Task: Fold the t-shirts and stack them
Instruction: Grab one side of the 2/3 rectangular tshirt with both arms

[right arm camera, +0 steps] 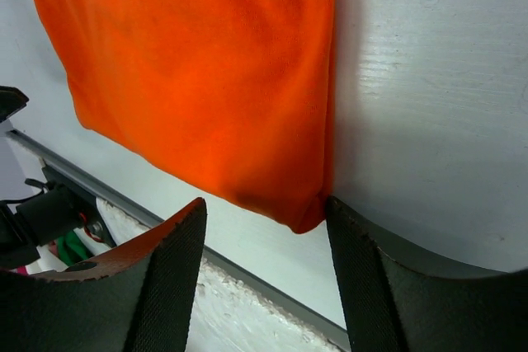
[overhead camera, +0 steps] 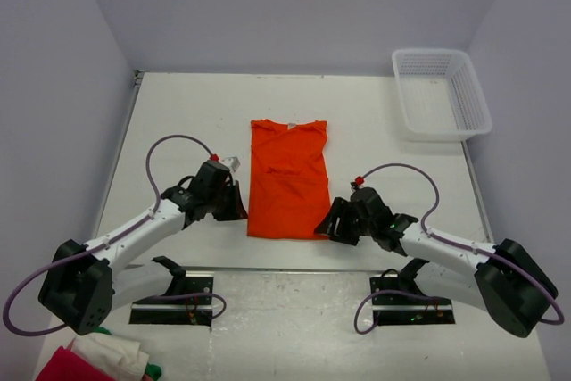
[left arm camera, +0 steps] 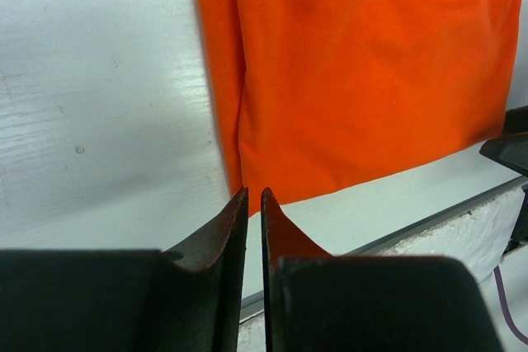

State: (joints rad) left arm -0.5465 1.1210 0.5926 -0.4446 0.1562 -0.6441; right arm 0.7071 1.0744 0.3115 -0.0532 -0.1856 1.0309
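Note:
An orange t-shirt [overhead camera: 288, 180] lies flat in the middle of the table, folded lengthwise into a narrow strip with the collar at the far end. My left gripper [overhead camera: 241, 211] is at its near left corner. In the left wrist view its fingertips [left arm camera: 254, 195] stand a thin slit apart with nothing between them, just short of the t-shirt's [left arm camera: 363, 72] hem. My right gripper [overhead camera: 332, 222] is at the near right corner. In the right wrist view that gripper [right arm camera: 264, 201] is open, and the t-shirt's [right arm camera: 198, 72] corner hangs between the fingers, close against the right finger [right arm camera: 363, 269].
A white mesh basket [overhead camera: 442, 91] stands at the back right of the table. A pile of red, white and green cloth [overhead camera: 98, 361] lies at the bottom left, below the table's front edge [overhead camera: 294, 269]. Grey walls close in the left, right and back.

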